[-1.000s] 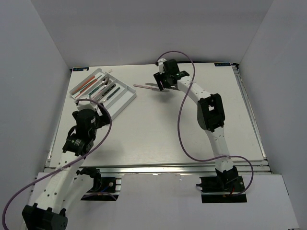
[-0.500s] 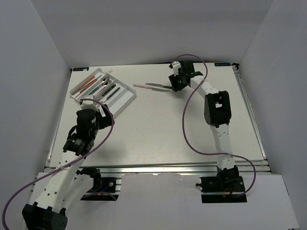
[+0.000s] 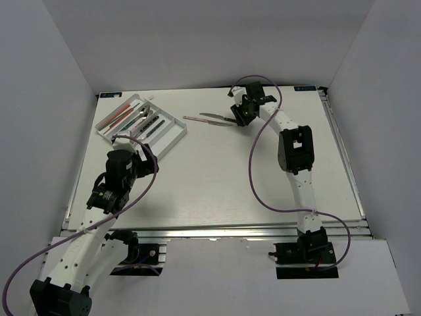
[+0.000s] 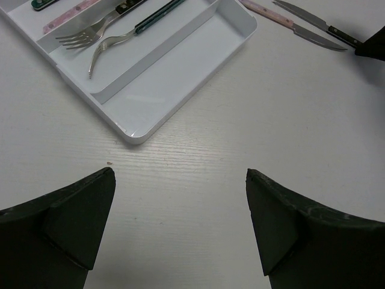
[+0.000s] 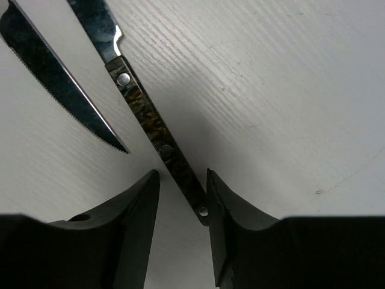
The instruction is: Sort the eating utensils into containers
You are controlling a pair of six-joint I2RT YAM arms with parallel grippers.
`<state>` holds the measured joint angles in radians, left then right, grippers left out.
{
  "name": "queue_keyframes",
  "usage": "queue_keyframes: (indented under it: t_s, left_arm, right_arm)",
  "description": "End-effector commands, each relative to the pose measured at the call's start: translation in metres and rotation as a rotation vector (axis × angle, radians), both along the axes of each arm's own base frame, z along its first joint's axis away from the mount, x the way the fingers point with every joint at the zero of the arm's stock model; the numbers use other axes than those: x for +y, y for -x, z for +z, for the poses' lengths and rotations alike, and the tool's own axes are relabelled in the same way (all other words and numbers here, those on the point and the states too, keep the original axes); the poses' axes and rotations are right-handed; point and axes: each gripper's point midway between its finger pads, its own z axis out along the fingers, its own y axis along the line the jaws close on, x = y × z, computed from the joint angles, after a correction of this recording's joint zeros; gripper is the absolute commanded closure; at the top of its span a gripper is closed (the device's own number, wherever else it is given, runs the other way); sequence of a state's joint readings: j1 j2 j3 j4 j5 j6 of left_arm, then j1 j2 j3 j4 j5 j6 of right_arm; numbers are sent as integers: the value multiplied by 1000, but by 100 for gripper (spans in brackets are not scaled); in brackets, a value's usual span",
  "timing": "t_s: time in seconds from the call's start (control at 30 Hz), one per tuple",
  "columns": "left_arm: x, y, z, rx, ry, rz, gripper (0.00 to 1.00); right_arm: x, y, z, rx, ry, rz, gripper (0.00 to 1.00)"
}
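The white cutlery tray (image 3: pixel 173 138) sits at the back left and holds red chopsticks (image 3: pixel 117 116), forks and other utensils. Two knives lie on the table at the back middle: a pink-handled one (image 3: pixel 195 119) and a dark-handled one (image 3: pixel 218 118). My right gripper (image 3: pixel 237 120) is low at the dark handle's end. In the right wrist view the handle (image 5: pixel 150 123) lies between the narrowly open fingers of my right gripper (image 5: pixel 183 174), against the right finger. My left gripper (image 4: pixel 180 177) is open and empty, above the table near the tray's corner (image 4: pixel 135 135).
The left wrist view shows two forks (image 4: pixel 81 39) in the tray and an empty compartment (image 4: pixel 180 66) beside them. The serrated blade (image 5: pixel 57 81) of the pink-handled knife lies close left of the dark handle. White walls enclose the table.
My right gripper has moved right from over the knives to the end of the dark handle and come down around it. My left arm has barely shifted.
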<state>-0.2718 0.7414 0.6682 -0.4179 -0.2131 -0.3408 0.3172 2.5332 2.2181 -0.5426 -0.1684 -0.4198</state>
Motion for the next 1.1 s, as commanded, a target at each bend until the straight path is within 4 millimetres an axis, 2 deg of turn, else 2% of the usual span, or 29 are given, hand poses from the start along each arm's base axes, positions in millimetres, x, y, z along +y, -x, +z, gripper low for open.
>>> queue_keyframes:
  t_s: [0.0, 0.03, 0.07, 0.1, 0.27, 0.37, 0.4, 0.47, 0.5, 0.53, 0.57, 0.6, 0.63, 0.67, 0.7, 0.73, 0.77, 0.8, 0.83, 0.87, 0.9, 0.97, 1.0, 1.03, 1.07]
  left_arm:
    - [-8, 2, 6, -31, 13, -35, 2]
    - [-9, 2, 7, -31, 11, -37, 2]
    - [-10, 3, 6, -31, 8, -39, 2]
    - [-10, 4, 8, -36, 8, -39, 2]
    - [-16, 7, 8, -37, 2, -52, 2]
    - [-16, 7, 10, -43, 1, -47, 2]
    - [-16, 8, 9, -43, 1, -47, 2]
    - [-17, 8, 10, -46, 3, -51, 2]
    - [-17, 8, 10, -48, 3, -53, 2]
    - [-19, 8, 11, -51, 7, -60, 2]
    - [-21, 8, 11, -51, 12, -68, 2]
    - [-24, 7, 11, -52, 22, -79, 2]
    - [-33, 6, 10, -46, 48, -121, 2]
    - [-43, 7, 9, -36, 91, -146, 2]
    - [-52, 7, 9, -28, 134, -177, 2]
    - [-64, 5, 6, -35, 197, -206, 2]
    - [-88, 12, 5, -17, 289, -314, 2]
    - [-102, 14, 4, -7, 391, -332, 2]
    - [-112, 14, 2, -36, 448, -360, 2]
    - [-122, 18, 2, -30, 501, -379, 2]
    - [-126, 18, 2, -34, 517, -386, 2]
    - [-141, 20, 16, -61, 574, -422, 2]
    - [-148, 19, 15, -49, 595, -431, 2]
    - [-156, 18, 25, -74, 632, -453, 2]
    - [-168, 24, 27, -54, 686, -471, 2]
  right_arm:
    - [-19, 51, -44, 220, 96, 47, 58]
    - [-19, 54, -48, 233, 98, 48, 61]
    - [-22, 58, -53, 251, 105, 40, 76]
    - [-28, 57, -57, 252, 134, 15, 82]
    - [-45, 66, -61, 285, 160, -63, 100]
    - [-53, 75, -53, 303, 150, -141, 100]
    - [-50, 77, -38, 299, 112, -174, 100]
    - [-49, 92, -36, 336, 74, -218, 100]
    - [-46, 92, -12, 303, 30, -256, 100]
    - [-44, 107, -19, 337, -18, -332, 100]
    - [-41, 113, -14, 333, -58, -363, 100]
    - [-33, 118, 21, 281, -142, -361, 100]
    - [-23, 130, 29, 279, -197, -391, 100]
    - [-24, 154, 12, 287, -206, -397, 100]
    - [-26, 159, 42, 200, -228, -425, 100]
    - [-25, 168, 47, 175, -239, -446, 100]
    - [-19, 190, 35, 191, -250, -469, 100]
    - [-22, 192, 57, 123, -274, -508, 100]
    - [-17, 201, 61, 104, -279, -520, 100]
    - [-21, 210, 55, 96, -284, -576, 100]
    - [-22, 214, 72, 58, -319, -600, 100]
    - [-15, 225, 81, 47, -368, -627, 100]
    - [-14, 233, 89, 31, -413, -628, 100]
    - [-6, 240, 94, 33, -440, -617, 100]
    - [-3, 249, 100, 30, -481, -622, 100]
